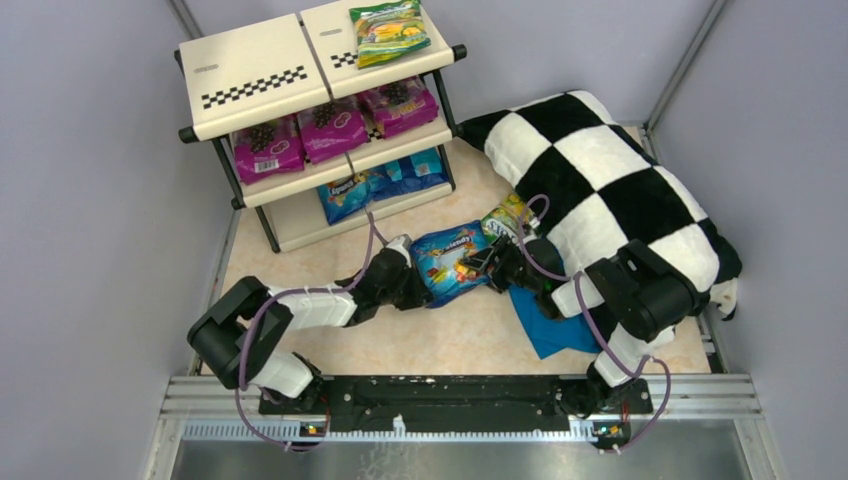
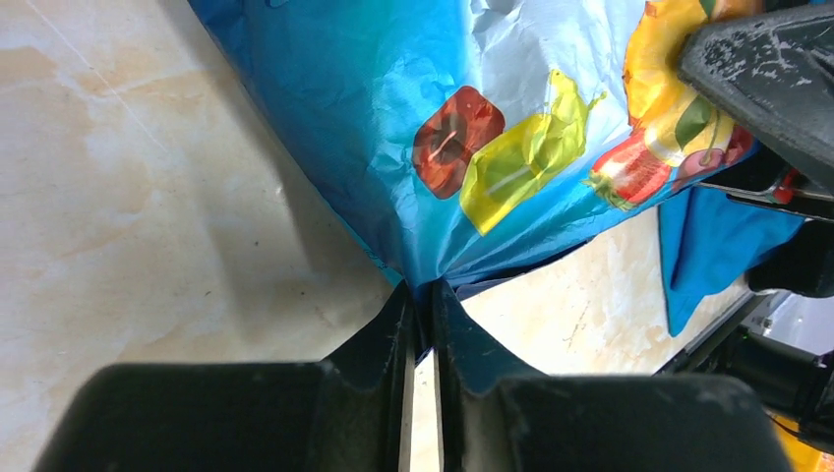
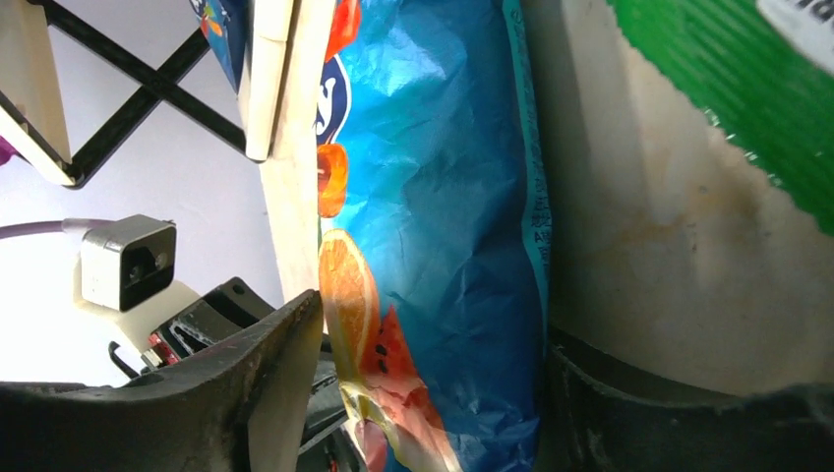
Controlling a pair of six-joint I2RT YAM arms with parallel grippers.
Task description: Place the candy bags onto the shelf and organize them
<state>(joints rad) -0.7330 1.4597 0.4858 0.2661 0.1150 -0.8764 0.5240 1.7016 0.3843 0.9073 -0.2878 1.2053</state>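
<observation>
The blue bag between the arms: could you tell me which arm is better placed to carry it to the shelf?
Left, probably: its end effector pinches the blue bag edge and sits nearer the shelf.

Three purple candy bags [image 1: 330,128], three blue candy bags [image 1: 450,258], two green ones [image 1: 388,32], one shelf [image 1: 255,70], one pillow [image 1: 610,170], one cloth [image 1: 548,325].

Worktop [image 1: 400,345]: beige, marbled; bearing shelf [image 1: 250,70], checkered pillow [image 1: 610,170], blue cloth [image 1: 550,325], green bag [image 1: 505,215] | Shelf: top, one green-yellow bag [image 1: 388,30]; middle, three magenta bags [image 1: 333,128]; bottom, blue bags [image 1: 385,182]
</observation>
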